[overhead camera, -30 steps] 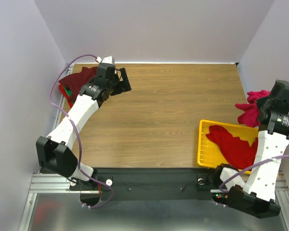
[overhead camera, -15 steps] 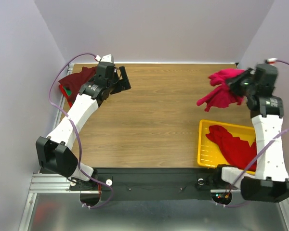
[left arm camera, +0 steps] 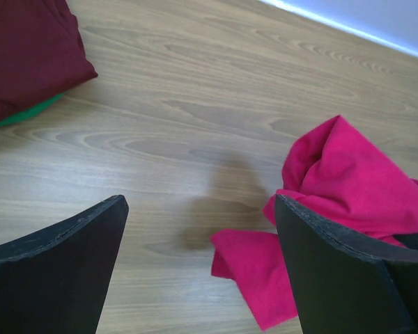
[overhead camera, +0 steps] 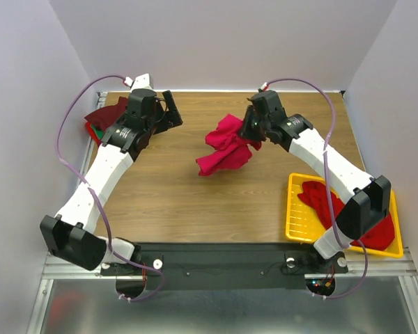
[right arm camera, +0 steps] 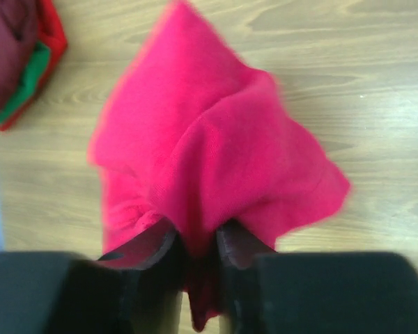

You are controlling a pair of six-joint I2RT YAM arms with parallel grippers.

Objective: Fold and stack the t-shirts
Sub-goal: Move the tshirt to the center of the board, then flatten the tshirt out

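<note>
My right gripper [overhead camera: 251, 134] is shut on a bunched crimson t-shirt [overhead camera: 225, 150], which hangs crumpled over the middle of the table. In the right wrist view the gripper [right arm camera: 198, 254] pinches a fold of that t-shirt [right arm camera: 209, 139] between both fingers. My left gripper [overhead camera: 168, 115] stands open at the far left, nothing between its fingers [left arm camera: 56, 268]. Its view shows the crimson t-shirt [left arm camera: 348, 188] just past the right finger. A folded pile of dark maroon t-shirts [overhead camera: 104, 117] with a green one [left arm camera: 28, 115] underneath lies at the table's far left corner.
A yellow slotted tray [overhead camera: 297, 216] stands at the near right with more red t-shirts [overhead camera: 334, 205] in it. The right arm's forearm reaches across above the tray. Bare wooden tabletop [overhead camera: 181, 195] lies between the arms.
The right arm has swung from the far right, past the tray, to the table's middle, carrying the crimson t-shirt along. The left arm has shifted only slightly.
</note>
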